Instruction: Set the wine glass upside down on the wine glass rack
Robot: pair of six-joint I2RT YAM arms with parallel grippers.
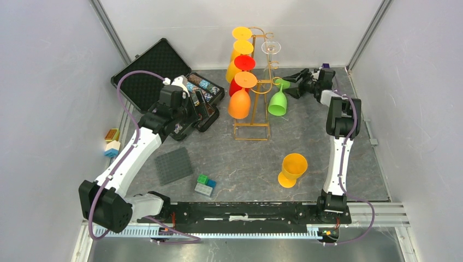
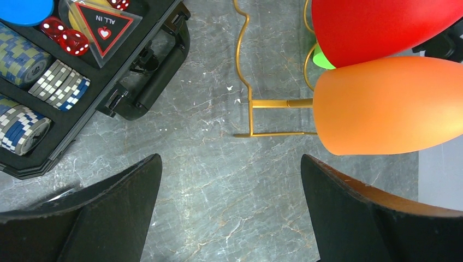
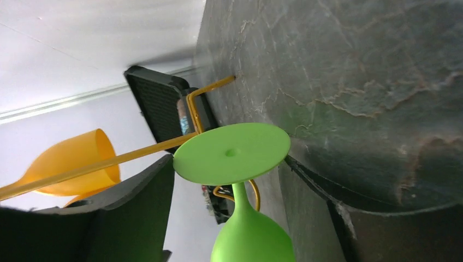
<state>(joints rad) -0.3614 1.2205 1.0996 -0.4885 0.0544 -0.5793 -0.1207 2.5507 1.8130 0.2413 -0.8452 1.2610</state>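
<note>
Lying on the table beside the wine glass rack (image 3: 136,152), green wine glass (image 3: 232,153) seems not yet gripped by right hand (image 3: 229,164).

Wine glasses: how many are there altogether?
7. Four hang on the rack's left side: top yellow glass, second yellow glass, red glass, orange glass. On its right: clear glass above, green glass lying on the table below. A yellow-orange glass stands on the table. Overlap may hide others.

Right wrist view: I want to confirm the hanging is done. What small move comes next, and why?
Probably close the right gripper: the green wine glass still lies on the table, not yet hung on the rack, open fingers around its foot; contact unclear.
</note>
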